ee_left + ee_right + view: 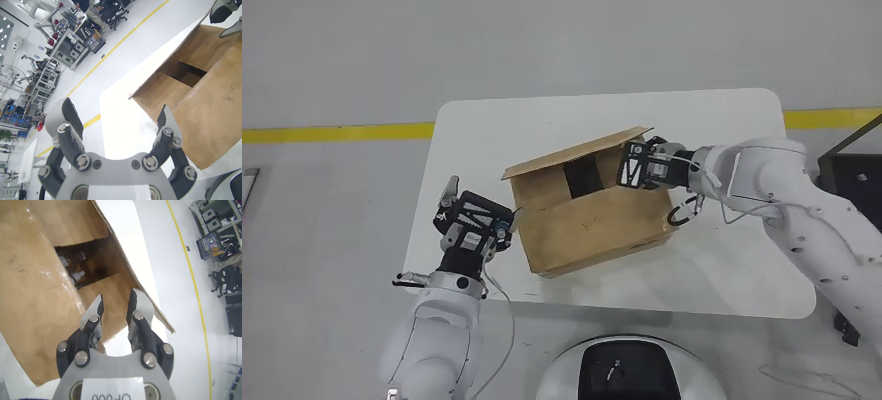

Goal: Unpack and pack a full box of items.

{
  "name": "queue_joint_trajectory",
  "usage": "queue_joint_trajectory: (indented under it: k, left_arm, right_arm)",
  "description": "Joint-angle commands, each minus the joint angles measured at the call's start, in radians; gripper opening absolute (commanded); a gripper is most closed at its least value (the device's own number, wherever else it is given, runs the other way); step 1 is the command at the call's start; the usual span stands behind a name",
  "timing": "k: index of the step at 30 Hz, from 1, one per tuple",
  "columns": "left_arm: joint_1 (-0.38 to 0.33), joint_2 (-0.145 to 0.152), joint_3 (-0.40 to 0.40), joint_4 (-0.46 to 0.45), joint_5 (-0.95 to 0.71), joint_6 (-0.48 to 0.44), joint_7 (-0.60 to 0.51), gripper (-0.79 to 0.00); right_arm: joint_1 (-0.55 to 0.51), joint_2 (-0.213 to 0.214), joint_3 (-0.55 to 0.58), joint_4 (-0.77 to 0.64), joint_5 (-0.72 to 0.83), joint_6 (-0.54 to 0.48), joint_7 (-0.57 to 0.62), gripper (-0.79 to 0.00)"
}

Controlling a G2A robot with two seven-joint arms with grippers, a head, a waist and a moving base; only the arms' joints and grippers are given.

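The right gripper (116, 296) has its jaws parted and nothing between them. It sits right of centre in the top view, at the right-hand end of the brown cardboard box (592, 225), poked into the gap under the raised cardboard flap (577, 152). From where I stand, one finger's back seems to lie against the flap's inner face. I'd say it is there to prop or push the flap open, not to grip it.

Just beyond its fingertips, down in the dark opening, I can make out a few small white-capped items (75, 275), too shadowed to name. The other top flap lies flat, with shiny tape along it.

The left gripper (115, 106) waits in the lower left of the top view, spread wide and empty, just beside the box's left end. It looks ready to steady that end.

The box sits mid-frame on the white rounded table (722, 130), so unpacking looks barely begun.
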Motion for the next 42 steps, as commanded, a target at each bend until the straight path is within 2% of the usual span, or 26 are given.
queue_joint_trajectory:
  k: [1, 8, 9, 10, 11, 14, 16, 19, 28, 35, 39, 42]
  left_arm:
    - [-0.003, 0.001, -0.011, 0.0, -0.008, 0.0, -0.001, 0.0]
    - [-0.008, 0.004, -0.039, 0.0, -0.035, -0.011, -0.004, 0.0]
    - [-0.01, 0.005, -0.042, 0.0, -0.039, -0.014, -0.005, 0.0]
    - [-0.012, 0.005, -0.044, 0.0, -0.042, -0.017, -0.005, 0.0]
    - [-0.014, 0.006, -0.045, 0.0, -0.045, -0.021, -0.005, 0.0]
    - [-0.018, 0.008, -0.051, 0.0, -0.054, -0.03, -0.006, 0.0]
    - [-0.022, 0.009, -0.056, 0.0, -0.06, -0.034, -0.006, 0.0]
    - [-0.023, 0.011, -0.064, 0.0, -0.07, -0.039, -0.009, 0.0]
    - [-0.032, 0.016, -0.082, 0.0, -0.097, -0.05, -0.016, 0.0]
    - [-0.038, 0.02, -0.085, 0.0, -0.11, -0.054, -0.026, 0.0]
    - [-0.042, 0.022, -0.093, 0.0, -0.121, -0.053, -0.036, 0.0]
    - [-0.044, 0.024, -0.096, 0.0, -0.126, -0.053, -0.039, 0.0]
  right_arm:
    - [-0.002, 0.0, 0.0, -0.017, -0.004, 0.0, 0.002, -0.446]
    - [-0.033, 0.011, 0.05, -0.063, -0.031, 0.005, 0.011, -0.4]
    - [-0.037, 0.012, 0.054, -0.066, -0.029, 0.003, 0.011, -0.308]
    - [-0.041, 0.012, 0.058, -0.069, -0.027, 0.001, 0.011, -0.268]
    - [-0.043, 0.013, 0.061, -0.071, -0.027, 0.0, 0.012, -0.302]
    - [-0.046, 0.013, 0.067, -0.091, -0.034, 0.006, 0.01, -0.32]
    - [-0.047, 0.013, 0.072, -0.098, -0.023, 0.008, 0.008, -0.271]
    - [-0.052, 0.013, 0.072, -0.118, -0.022, 0.008, 0.02, -0.237]
    - [-0.045, 0.011, 0.062, -0.102, -0.022, -0.014, 0.051, -0.172]
    - [0.013, -0.004, 0.013, -0.049, -0.06, -0.002, 0.036, -0.296]
    - [0.027, -0.009, -0.001, -0.056, -0.07, -0.009, 0.047, -0.246]
    - [0.038, -0.012, -0.014, -0.041, -0.087, -0.025, 0.056, -0.28]
